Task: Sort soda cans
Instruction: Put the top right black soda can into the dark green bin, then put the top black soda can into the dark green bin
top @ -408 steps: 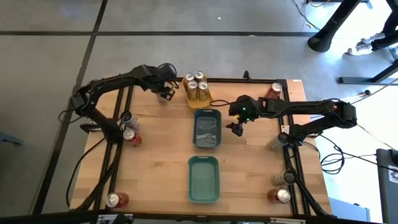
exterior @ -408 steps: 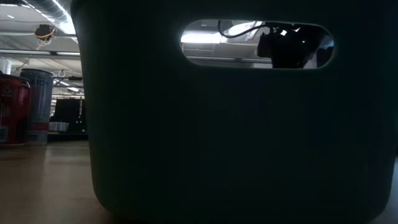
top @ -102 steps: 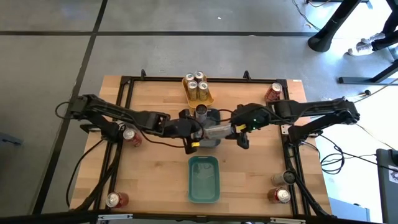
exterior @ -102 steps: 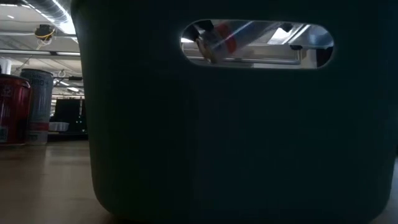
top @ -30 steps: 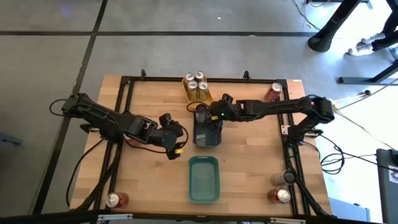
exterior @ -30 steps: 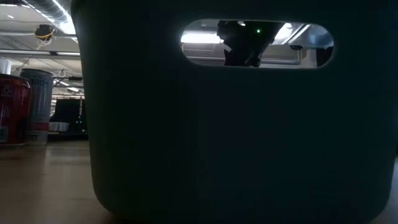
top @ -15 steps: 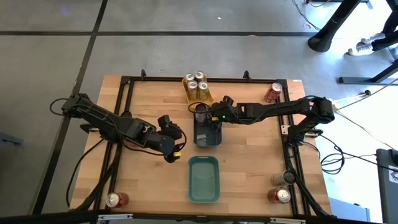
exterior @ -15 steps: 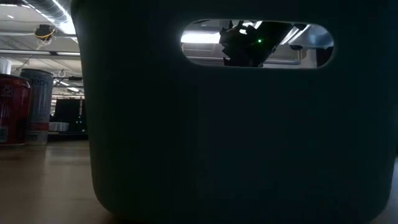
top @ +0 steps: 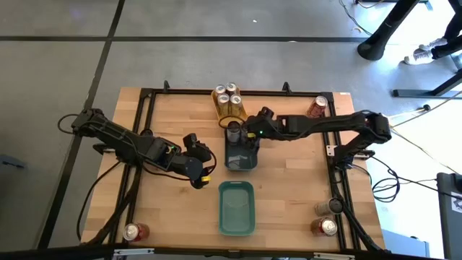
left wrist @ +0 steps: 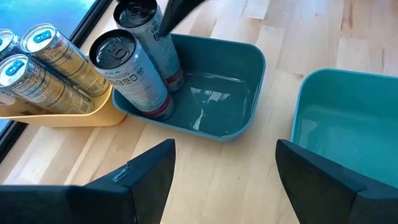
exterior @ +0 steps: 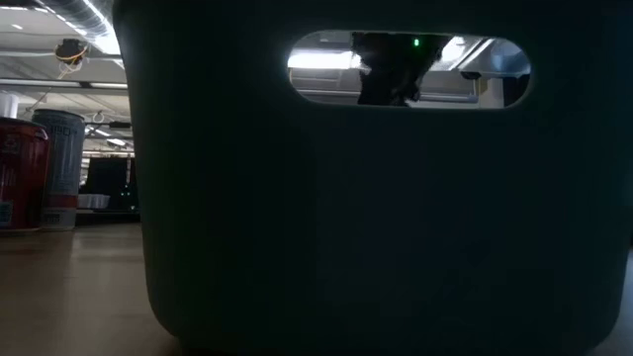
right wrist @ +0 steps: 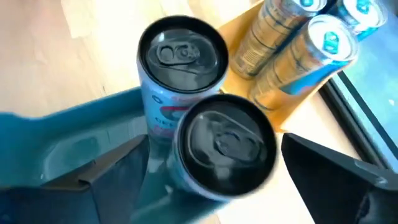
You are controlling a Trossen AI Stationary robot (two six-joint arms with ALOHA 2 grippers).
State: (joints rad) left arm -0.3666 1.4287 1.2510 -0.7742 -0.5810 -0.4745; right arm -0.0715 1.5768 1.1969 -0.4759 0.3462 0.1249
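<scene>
Left gripper [top: 198, 173]: held over bare tabletop [top: 289, 188] left of the teal trays, fingers [left wrist: 146, 180] apart, nothing between them.

Middle teal tray [top: 242, 160]: two grey cans [left wrist: 134, 74] upright in its far end; contents largely hidden beneath the right arm from above.

Near teal tray [top: 236, 209]: fills the low view; only the right gripper is glimpsed through its handle slot.

Yellow tray [top: 220, 112]: gold cans [top: 229, 97], beside.

Right gripper [top: 242, 136]: above the grey cans, fingers [right wrist: 118, 180] spread wider than a second ago, straddling the nearer can [right wrist: 227, 149]; contact cannot be made out.
</scene>
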